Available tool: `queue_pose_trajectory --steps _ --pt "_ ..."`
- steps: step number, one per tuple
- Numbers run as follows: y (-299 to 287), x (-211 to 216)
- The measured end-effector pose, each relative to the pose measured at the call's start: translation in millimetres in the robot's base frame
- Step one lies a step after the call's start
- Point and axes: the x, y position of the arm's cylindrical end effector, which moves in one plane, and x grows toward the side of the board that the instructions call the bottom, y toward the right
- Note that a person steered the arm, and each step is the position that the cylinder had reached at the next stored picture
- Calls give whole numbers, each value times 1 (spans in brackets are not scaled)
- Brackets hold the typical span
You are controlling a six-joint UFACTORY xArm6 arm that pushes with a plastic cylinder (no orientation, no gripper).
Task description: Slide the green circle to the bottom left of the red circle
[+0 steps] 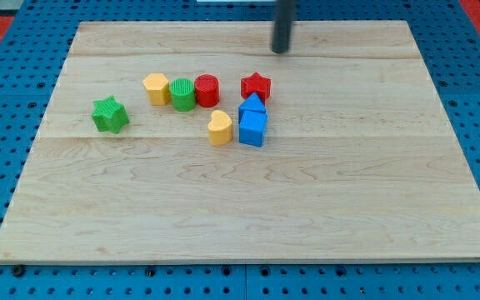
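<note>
The green circle (182, 94) stands touching the left side of the red circle (207, 89), in the upper middle of the wooden board (248, 208). My tip (282, 50) is near the view's top, up and to the right of both circles, and well apart from every block. The rod rises out of the view's top edge.
A yellow hexagon (156, 87) touches the green circle's left side. A green star (110, 114) lies further left. A red star (256, 86), a blue triangle (252, 105), a blue cube (252, 128) and a yellow heart (219, 127) cluster right of the red circle.
</note>
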Motion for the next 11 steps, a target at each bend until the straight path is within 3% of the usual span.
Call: queue_pose_trajectory --steps 2,3,4,7,11 --pt "-107 -12" --pt "-192 13" --pt "-196 34" --pt "-119 111" --pt "-120 87"
